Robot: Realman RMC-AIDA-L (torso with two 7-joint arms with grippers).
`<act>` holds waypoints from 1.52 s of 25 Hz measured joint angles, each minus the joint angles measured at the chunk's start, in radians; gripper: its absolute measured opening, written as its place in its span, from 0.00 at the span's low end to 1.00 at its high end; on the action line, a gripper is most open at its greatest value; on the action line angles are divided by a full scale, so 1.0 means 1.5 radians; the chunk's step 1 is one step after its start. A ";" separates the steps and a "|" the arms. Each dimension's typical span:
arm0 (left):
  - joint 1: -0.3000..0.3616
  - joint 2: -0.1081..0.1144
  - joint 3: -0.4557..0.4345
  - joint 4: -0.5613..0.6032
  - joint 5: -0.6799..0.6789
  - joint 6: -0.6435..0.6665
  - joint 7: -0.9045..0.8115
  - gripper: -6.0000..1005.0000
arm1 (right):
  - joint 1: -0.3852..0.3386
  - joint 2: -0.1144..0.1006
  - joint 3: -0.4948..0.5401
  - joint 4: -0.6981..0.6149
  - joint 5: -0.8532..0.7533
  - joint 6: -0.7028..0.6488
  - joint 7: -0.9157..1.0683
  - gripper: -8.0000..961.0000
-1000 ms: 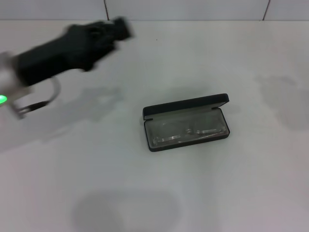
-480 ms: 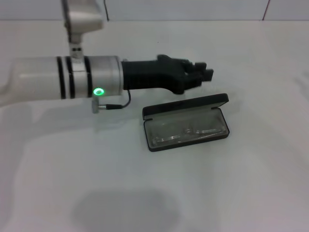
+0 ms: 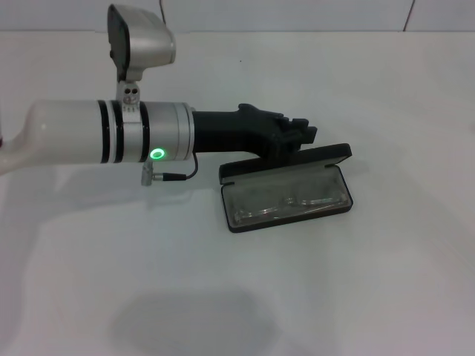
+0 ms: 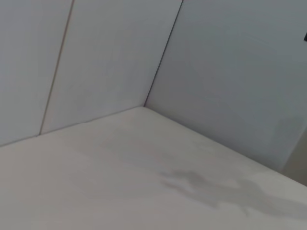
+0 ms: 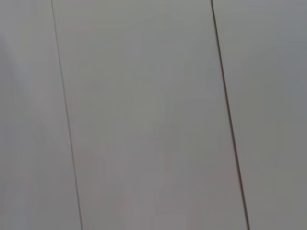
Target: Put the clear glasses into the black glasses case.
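Observation:
The black glasses case lies open on the white table in the head view, its lid tilted back. The clear glasses lie folded inside on the grey lining. My left arm reaches across from the left, and its black left gripper sits right at the back of the lid, low over it, fingers partly open with nothing held. Whether it touches the lid I cannot tell. The right gripper is out of view. Both wrist views show only wall panels and bare table.
The white table spreads all round the case. The wall's lower edge runs along the back. My left forearm, with its wrist camera on top, spans the left half of the scene.
The left arm swept in from the far left to the case. Over the last half second the gripper dropped lower, down to the back of the lid. Case and glasses have not moved.

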 joint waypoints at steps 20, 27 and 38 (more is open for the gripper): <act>0.013 -0.002 0.058 -0.023 0.000 -0.043 -0.001 0.21 | 0.044 -0.001 -0.001 0.070 -0.034 0.009 -0.039 0.30; 0.020 -0.003 0.104 -0.023 0.001 -0.041 -0.001 0.21 | 0.045 -0.001 -0.002 0.082 -0.035 0.013 -0.045 0.30; 0.090 -0.003 0.137 0.106 -0.023 0.065 0.006 0.21 | 0.045 -0.001 -0.009 0.089 -0.066 0.001 -0.045 0.30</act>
